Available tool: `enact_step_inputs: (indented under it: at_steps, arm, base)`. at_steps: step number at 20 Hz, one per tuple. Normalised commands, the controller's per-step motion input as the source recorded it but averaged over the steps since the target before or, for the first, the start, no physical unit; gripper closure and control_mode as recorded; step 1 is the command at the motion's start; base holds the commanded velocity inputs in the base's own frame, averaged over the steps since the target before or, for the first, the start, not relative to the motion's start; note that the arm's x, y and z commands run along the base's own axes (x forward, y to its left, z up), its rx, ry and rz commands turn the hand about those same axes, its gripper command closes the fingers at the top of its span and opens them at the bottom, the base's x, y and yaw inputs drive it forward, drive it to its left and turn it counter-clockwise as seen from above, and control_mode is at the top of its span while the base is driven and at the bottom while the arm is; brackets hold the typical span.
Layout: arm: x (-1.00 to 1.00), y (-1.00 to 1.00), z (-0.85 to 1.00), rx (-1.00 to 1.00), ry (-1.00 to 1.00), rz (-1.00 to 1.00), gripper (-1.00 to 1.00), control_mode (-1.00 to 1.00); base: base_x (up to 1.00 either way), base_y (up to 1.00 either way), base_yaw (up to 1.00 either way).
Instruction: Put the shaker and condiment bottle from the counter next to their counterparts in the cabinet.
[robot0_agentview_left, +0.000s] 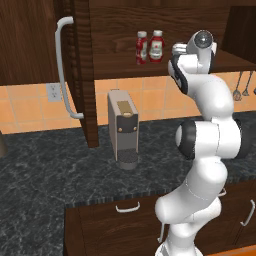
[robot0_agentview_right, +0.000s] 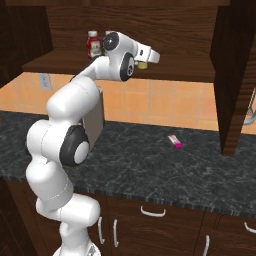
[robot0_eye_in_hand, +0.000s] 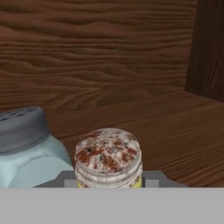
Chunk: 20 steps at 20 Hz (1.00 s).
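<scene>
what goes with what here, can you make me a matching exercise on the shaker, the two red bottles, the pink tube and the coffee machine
Things:
1. yellow-green shaker
2. two red bottles
3. pink-and-white tube
4. coffee machine

Places:
A. lying on the dark counter
B. standing on the counter under the cabinet shelf
C. between the gripper fingers, beside the pale blue shaker
D. upright side by side on the cabinet shelf

Pairs: 1-C, 2-D, 3-A, 4-B

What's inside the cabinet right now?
On the cabinet shelf: two red bottles, a blue-grey shaker, and the shaker in the gripper. The arm hides the shelf behind it.
</scene>
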Motion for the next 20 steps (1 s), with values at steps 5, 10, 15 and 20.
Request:
enact_step_inputs:
  at_steps: [5,10,15,20]
  arm:
    - [0.0,0.0,-0.11,0.0,-0.01,0.0,-1.0,-1.0]
    - [-0.17,-0.02,0.0,0.0,-0.04,0.0,-1.0,-1.0]
    - [-0.64,-0.01,0.0,0.0,-0.04,0.0,-1.0,-1.0]
    - [-0.98,-0.03,0.0,0.0,-0.06,0.0,-1.0,-1.0]
  base:
    - [0.0,0.0,0.0]
    - [0.0,0.0,0.0]
    - [0.0,0.0,0.0]
    - [0.0,0.0,0.0]
